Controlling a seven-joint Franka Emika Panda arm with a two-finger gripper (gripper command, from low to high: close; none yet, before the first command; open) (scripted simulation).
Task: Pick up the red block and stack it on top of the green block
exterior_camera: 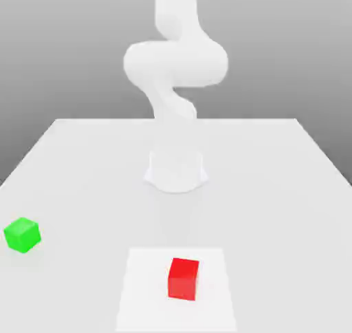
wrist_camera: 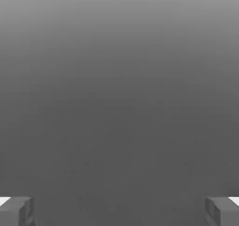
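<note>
Exterior view: 1 robot arm (exterior_camera: 176,63), 2 blocks and 1 white square on a pale table (exterior_camera: 275,187). The base (exterior_camera: 176,170) of the arm stands on the table, midway between its 2 far corners and forward of the straight far edge. From the base the arm rises, swells into a broad bend above the level of the far edge, and continues upward; its surfaces are white and smooth.

The red block (exterior_camera: 183,279) lies on the white square (exterior_camera: 144,297), a flat, bright patch in front of the base. The block sits slightly toward the exterior view's right of the square's midline, clear of the square's far edge and of its 2 side edges, with 1 face turned largely to the viewer and its top face visible.

The green block (exterior_camera: 23,235) rests directly on the table, well apart from the red block, toward the table's side edge on the exterior view's left. It lies a little nearer the table's far edge than the red block does, and is turned so that an upright corner points forward.

Hand view: the gripper (wrist_camera: 119,212) is released, its 2 grey fingers standing wide apart with open space between them, before a plain grey background.
</note>
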